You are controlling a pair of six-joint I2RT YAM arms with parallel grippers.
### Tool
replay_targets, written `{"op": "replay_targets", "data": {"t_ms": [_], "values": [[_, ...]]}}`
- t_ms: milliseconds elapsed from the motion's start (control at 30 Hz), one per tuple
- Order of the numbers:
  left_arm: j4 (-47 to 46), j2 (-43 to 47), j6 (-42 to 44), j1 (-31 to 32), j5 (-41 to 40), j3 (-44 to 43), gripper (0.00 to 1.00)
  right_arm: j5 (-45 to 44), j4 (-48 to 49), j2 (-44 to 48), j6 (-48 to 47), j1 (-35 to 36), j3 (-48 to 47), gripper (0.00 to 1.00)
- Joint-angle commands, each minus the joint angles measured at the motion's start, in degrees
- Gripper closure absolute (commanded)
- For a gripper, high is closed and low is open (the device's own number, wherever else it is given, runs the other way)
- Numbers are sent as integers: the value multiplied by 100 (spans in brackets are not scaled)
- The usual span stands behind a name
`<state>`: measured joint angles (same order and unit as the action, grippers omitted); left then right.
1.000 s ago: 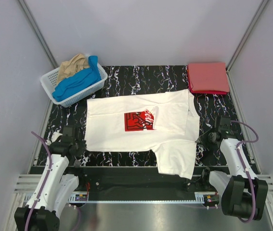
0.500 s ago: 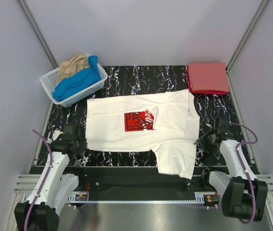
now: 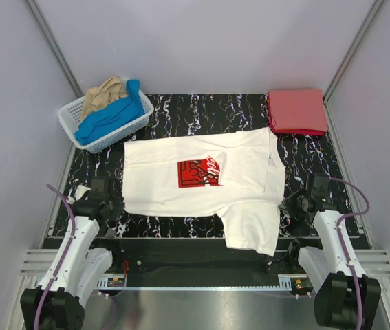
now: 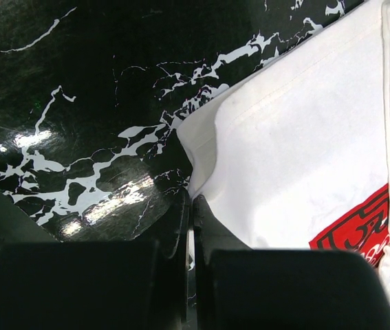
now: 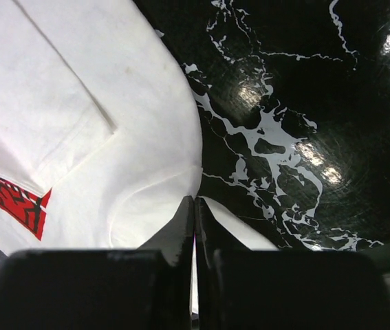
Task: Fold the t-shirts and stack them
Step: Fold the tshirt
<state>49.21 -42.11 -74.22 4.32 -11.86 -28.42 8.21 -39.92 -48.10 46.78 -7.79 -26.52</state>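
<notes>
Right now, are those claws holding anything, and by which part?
Both are shut on the white t-shirt: the left gripper pinches its left edge near the corner, the right gripper its right edge.

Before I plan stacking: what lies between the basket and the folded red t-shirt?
Bare marbled table, in the top view; the white t-shirt lies nearer the arms.
</notes>
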Motion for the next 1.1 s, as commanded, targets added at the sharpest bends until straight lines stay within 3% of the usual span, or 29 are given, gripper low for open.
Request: {"op": "replay_targets", "data": {"t_ms": [0, 133, 400, 833, 1067], "values": [[-228, -34, 65, 17, -185, -189, 100, -99, 266, 160, -3, 32, -212, 100], [-237, -271, 74, 17, -466, -435, 100, -381, 423, -93, -134, 32, -590, 100], [-395, -991, 4, 17, -651, -866, 100, 269, 1092, -832, -565, 32, -1100, 100], [-816, -2694, -163, -36, -774, -1866, 100, 786, 1136, -3280, -1381, 41, -3101, 100], [-887, -3417, -155, -106, -862, -2369, 100, 990, 1136, -3900, -1769, 41, -3737, 100]]}}
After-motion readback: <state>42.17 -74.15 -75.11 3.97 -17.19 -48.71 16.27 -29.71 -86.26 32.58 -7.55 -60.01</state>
